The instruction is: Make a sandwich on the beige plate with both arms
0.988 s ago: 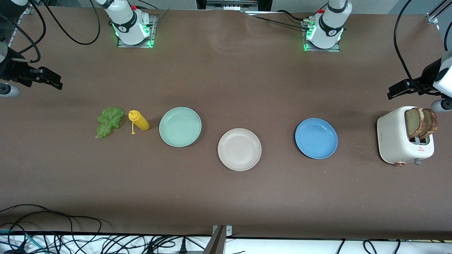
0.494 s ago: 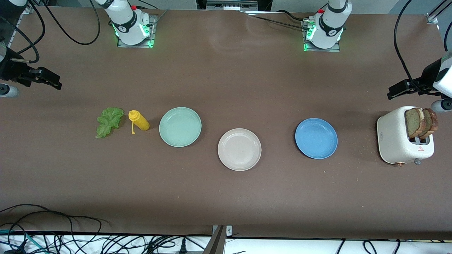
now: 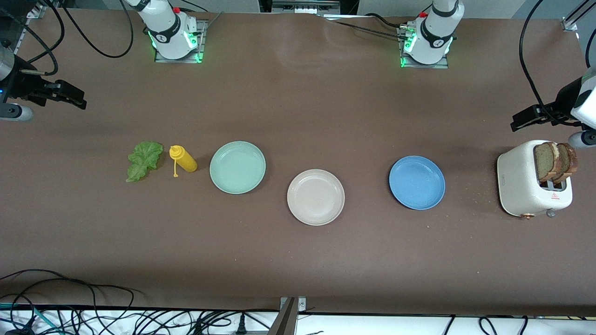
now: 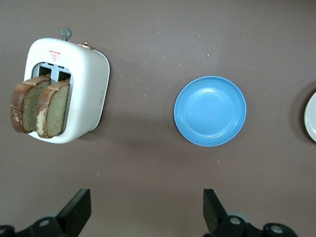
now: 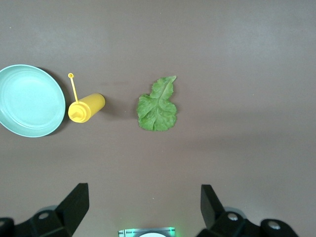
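Note:
The beige plate lies bare at mid-table; only its rim shows in the left wrist view. Two brown-crusted bread slices stand up out of a white toaster at the left arm's end. A ruffled green lettuce leaf lies flat toward the right arm's end. My left gripper hangs open over bare table by the toaster. My right gripper hangs open over bare table near the lettuce. Both hold nothing.
A yellow squeeze bottle lies between the lettuce and a mint-green plate. A blue plate sits between the beige plate and the toaster. Crumbs dot the table around the toaster.
My right gripper has drifted a little toward the robots' bases. The left arm and everything on the table have stayed put.

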`<act>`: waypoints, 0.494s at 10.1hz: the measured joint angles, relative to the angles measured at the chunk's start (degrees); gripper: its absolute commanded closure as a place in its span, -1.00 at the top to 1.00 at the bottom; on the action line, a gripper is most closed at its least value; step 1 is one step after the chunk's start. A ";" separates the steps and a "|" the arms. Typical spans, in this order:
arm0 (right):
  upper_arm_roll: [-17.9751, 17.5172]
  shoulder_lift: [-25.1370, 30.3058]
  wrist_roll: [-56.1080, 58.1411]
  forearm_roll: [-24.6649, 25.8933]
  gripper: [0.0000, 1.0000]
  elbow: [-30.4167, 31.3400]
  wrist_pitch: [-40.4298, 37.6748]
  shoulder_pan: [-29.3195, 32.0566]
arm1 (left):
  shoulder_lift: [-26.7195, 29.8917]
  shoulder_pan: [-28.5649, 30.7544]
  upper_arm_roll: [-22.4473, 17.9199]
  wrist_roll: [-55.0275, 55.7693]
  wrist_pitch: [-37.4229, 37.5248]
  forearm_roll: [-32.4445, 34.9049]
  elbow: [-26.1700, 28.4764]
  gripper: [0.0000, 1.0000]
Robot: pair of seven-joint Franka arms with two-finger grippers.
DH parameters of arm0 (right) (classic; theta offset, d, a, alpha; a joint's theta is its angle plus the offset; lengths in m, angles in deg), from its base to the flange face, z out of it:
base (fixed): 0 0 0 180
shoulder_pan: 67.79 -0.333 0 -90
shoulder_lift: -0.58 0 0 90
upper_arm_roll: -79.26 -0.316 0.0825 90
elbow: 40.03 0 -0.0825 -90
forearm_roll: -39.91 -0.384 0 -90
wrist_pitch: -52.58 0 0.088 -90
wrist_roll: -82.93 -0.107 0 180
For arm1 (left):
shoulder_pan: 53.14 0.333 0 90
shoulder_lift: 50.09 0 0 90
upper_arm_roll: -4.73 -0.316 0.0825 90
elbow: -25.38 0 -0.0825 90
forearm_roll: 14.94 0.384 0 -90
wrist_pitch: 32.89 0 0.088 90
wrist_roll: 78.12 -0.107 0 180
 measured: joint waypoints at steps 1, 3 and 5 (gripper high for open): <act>0.07 0.00 0.00 0.00 1.00 0.01 -0.63 0.01 | 0.00 0.00 0.00 0.00 0.00 0.00 0.00 1.00; 0.22 0.00 -0.01 0.00 1.00 0.01 -1.04 0.05 | 0.00 0.00 0.00 0.00 0.00 0.00 0.00 1.00; 0.21 0.00 -0.01 -0.04 1.00 0.01 -1.07 0.05 | 0.00 0.01 0.00 0.00 0.00 0.00 0.00 1.00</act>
